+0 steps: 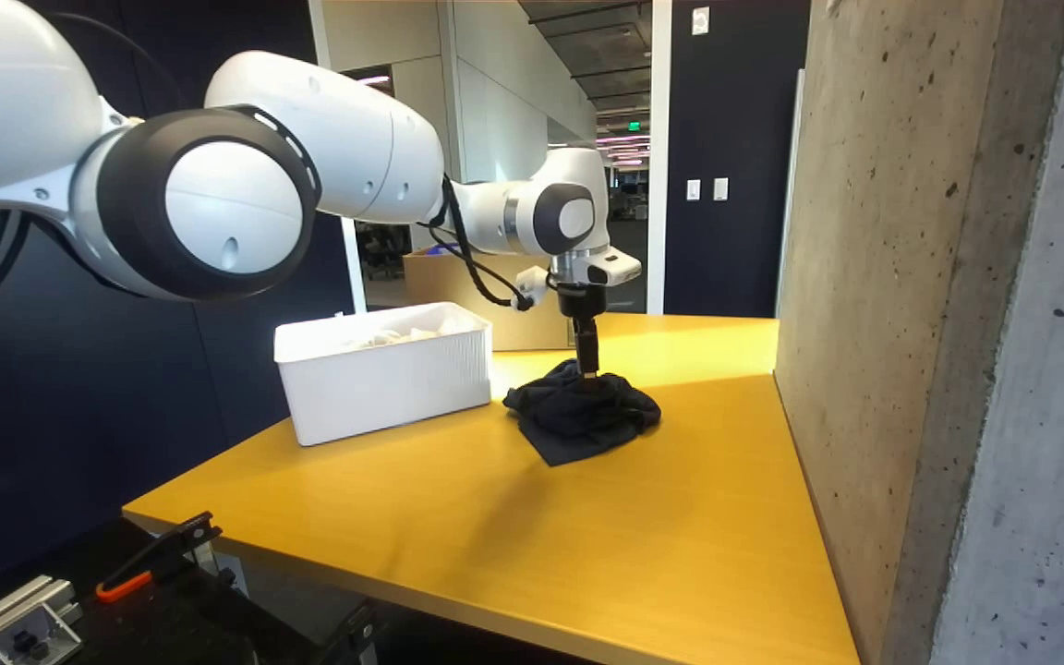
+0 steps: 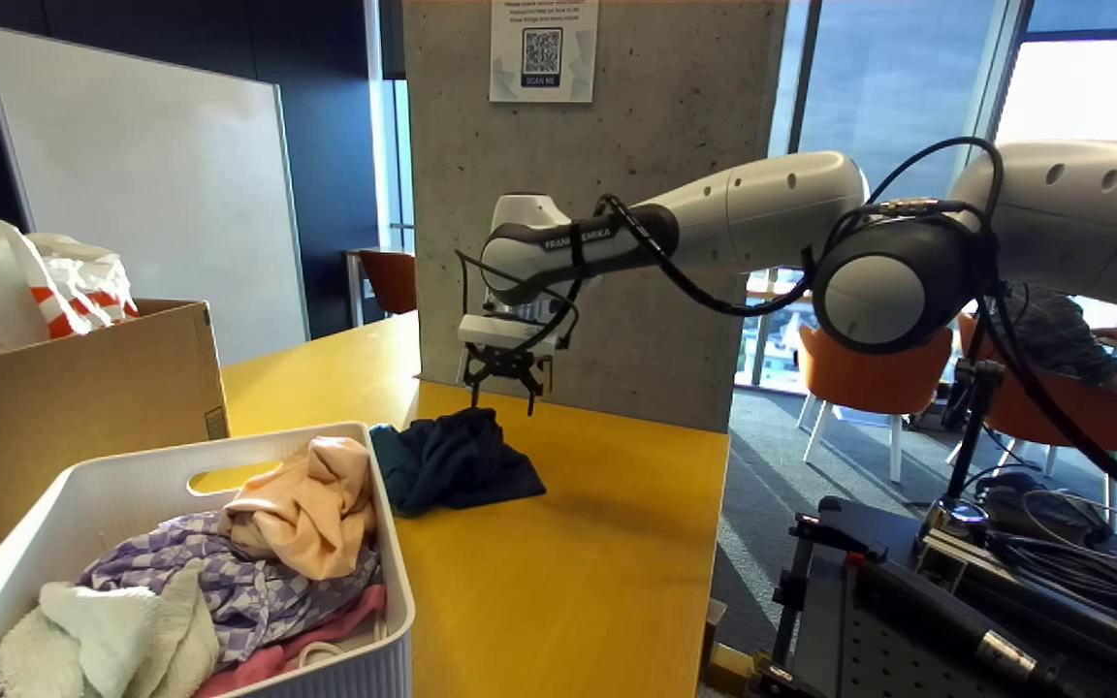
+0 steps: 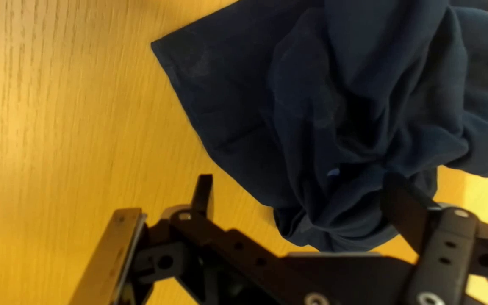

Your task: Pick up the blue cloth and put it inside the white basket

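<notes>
The dark blue cloth (image 1: 578, 427) lies crumpled on the yellow table, with one flat corner spread out. It also shows in an exterior view (image 2: 466, 465) and fills much of the wrist view (image 3: 311, 110). The white basket (image 1: 393, 392) stands beside the cloth; it also shows in an exterior view (image 2: 146, 496). My gripper (image 2: 503, 405) points down over the cloth. In the wrist view the gripper (image 3: 299, 180) has its fingers wide apart with nothing held. One finger is over bare table, the other over the cloth. I cannot tell whether a fingertip touches the cloth.
The basket holds a peach cloth (image 2: 311, 509), a purple checked cloth (image 2: 229, 572) and a pale green cloth (image 2: 112, 630). A cardboard box (image 2: 83, 417) stands behind the basket. A concrete pillar (image 1: 901, 305) borders the yellow table (image 1: 532, 536).
</notes>
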Motion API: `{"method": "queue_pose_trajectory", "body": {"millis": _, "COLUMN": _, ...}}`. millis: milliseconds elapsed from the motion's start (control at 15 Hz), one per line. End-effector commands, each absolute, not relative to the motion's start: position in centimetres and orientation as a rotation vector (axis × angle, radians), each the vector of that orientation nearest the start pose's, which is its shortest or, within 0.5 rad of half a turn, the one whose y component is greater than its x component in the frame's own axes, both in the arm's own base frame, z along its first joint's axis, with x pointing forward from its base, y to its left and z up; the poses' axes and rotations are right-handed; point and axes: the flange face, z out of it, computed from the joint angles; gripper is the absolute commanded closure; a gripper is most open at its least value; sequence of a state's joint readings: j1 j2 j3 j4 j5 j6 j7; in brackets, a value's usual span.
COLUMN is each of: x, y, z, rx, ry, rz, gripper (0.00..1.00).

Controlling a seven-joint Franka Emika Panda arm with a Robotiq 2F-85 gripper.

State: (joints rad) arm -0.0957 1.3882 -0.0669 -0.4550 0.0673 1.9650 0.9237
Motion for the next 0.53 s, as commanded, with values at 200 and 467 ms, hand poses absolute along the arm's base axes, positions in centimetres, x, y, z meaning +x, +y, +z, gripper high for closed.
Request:
{"method": "queue_pose_trajectory", "body": {"millis": 200, "x": 81.4, "y": -9.1, "z": 17.1, "rx": -2.701, "ry": 1.496, "rz": -0.217, "gripper": 0.00}}
{"method": "queue_pose_trajectory", "body": {"millis": 467, "x": 81.8, "y": -9.1, "z": 15.6, "rx": -2.731, "ry": 1.378, "rz": -0.337, "gripper": 0.00}}
